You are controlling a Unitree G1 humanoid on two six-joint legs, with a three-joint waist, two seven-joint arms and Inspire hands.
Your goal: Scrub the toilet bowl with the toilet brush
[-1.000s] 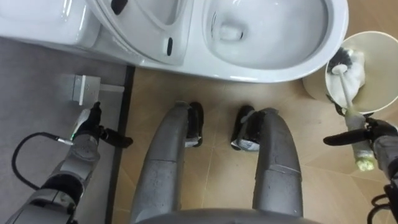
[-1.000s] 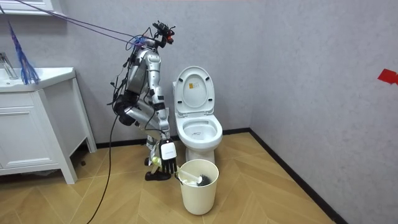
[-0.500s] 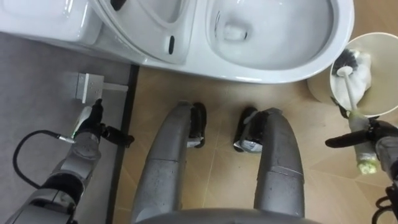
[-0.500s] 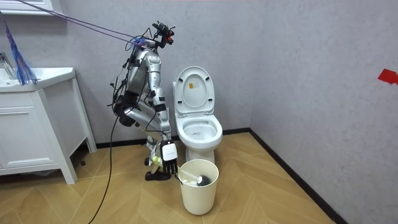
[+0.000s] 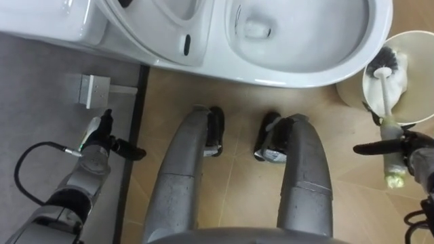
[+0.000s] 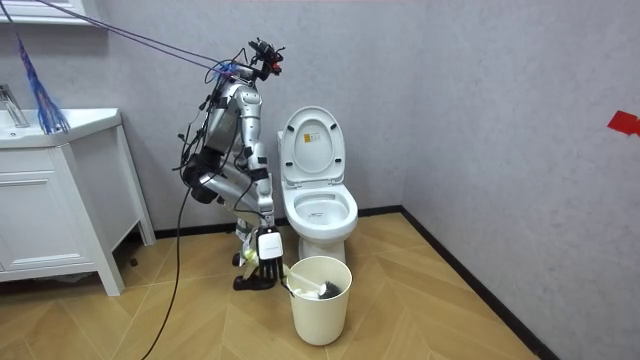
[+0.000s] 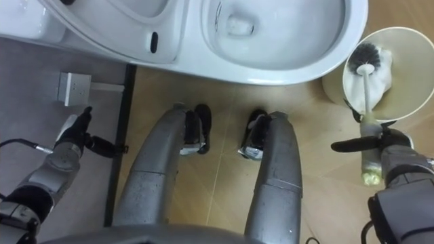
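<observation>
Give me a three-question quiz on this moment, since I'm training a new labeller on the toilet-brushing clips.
1. True or false: the head of the toilet brush is inside the toilet bowl.
2. Which hand holds the brush's handle? A) left hand B) right hand C) neither
3. Fill in: in the room view, the toilet lid stands ___.

Key: 1. False; it sits in the cream bucket. 2. B; the right hand grips it beside the bucket. 3. Up.
</observation>
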